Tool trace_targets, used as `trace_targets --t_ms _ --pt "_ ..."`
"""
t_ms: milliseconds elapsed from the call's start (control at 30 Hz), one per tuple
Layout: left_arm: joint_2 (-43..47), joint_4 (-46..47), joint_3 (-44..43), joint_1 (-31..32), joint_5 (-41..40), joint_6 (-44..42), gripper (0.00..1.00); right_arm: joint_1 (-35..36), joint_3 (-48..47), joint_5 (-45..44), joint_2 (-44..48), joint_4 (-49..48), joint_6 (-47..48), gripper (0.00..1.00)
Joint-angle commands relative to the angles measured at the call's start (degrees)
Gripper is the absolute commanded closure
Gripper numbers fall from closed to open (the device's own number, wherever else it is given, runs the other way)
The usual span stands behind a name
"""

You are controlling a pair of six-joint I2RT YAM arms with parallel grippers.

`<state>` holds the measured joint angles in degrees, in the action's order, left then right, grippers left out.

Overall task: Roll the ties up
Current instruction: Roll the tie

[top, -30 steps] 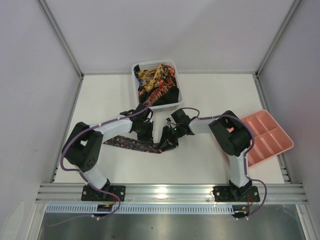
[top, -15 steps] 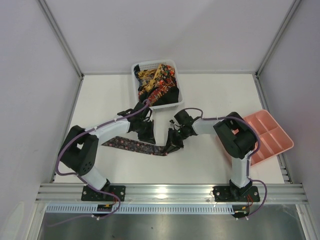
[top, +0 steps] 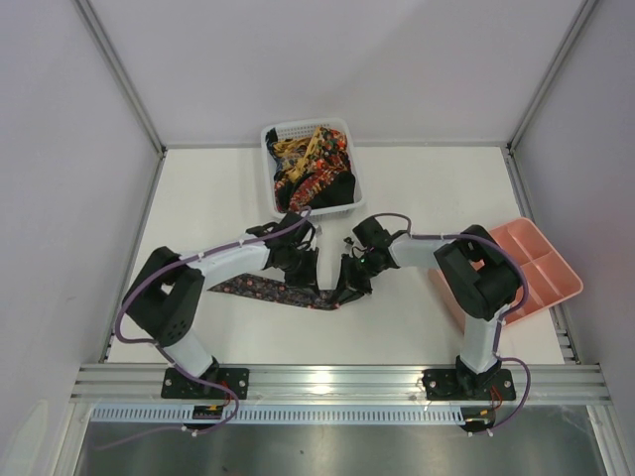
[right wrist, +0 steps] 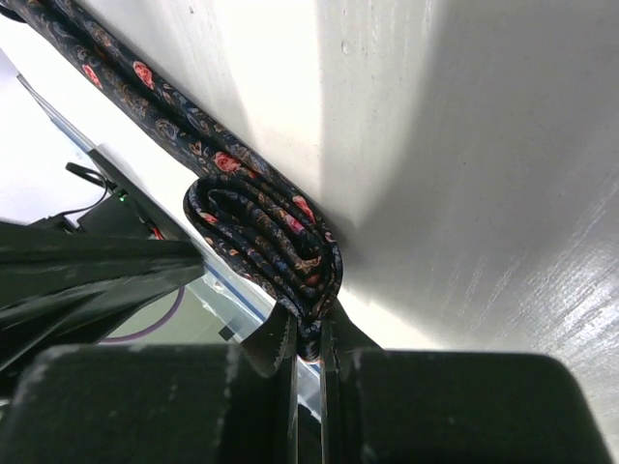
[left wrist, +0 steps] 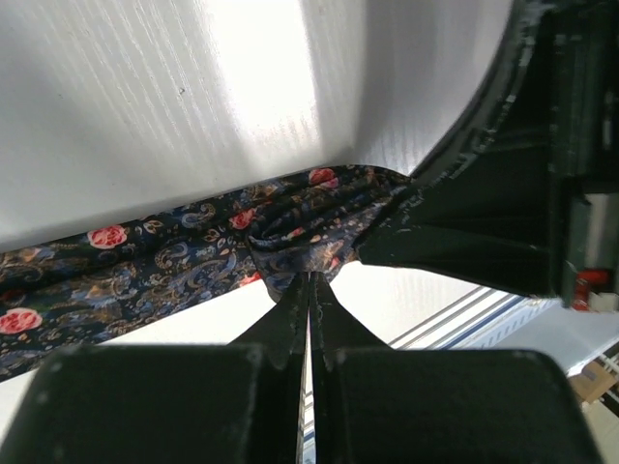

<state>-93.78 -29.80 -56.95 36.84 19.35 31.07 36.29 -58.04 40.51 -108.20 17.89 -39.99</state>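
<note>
One dark tie [top: 253, 289] patterned with red roses lies flat across the table in front of the arms. In the left wrist view my left gripper [left wrist: 309, 280] [top: 304, 273] is shut on nothing, just above it. The tie's right end is wound into a small roll [right wrist: 266, 242]. My right gripper [right wrist: 308, 333] [top: 347, 291] is shut on the roll's outer edge, close to the left gripper. More ties [top: 313, 164] with red, orange and yellow patterns are heaped in the basket behind.
The white mesh basket [top: 303, 125] stands at the back middle of the table, just beyond both grippers. A pink compartment tray [top: 541, 260] sits at the right edge. Metal frame rails border the table on all sides.
The right gripper has closed on the rolled end of the tie. Both grippers and the tie have shifted a little to the right.
</note>
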Motion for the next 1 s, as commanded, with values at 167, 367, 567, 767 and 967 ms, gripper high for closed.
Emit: trace_targets --t_ms 167,367,567,767,967 --pt "-4.8 0.5 -2.5 0.4 -1.2 0.0 1.0 0.0 -0.5 0.0 2.7 1.7 1.3 1.0" --pt "-7.3 0.9 -3.8 0.5 -2.1 -0.3 1.0 1.1 -4.0 1.3 2.0 4.0 3.2 1.0" --pt "-7.8 0.9 -3.4 0.4 -3.1 -1.1 0.99 2.8 -8.6 0.9 1.6 5.7 3.9 1.0" --pt "-7.7 1.8 -2.6 0.4 -2.7 -0.7 1.0 3.5 -13.8 1.5 -1.8 7.3 3.7 1.0" --pt "-7.6 2.6 -1.7 0.5 -2.0 -0.3 1.0 4.1 -17.6 1.2 -4.5 7.2 2.4 1.0"
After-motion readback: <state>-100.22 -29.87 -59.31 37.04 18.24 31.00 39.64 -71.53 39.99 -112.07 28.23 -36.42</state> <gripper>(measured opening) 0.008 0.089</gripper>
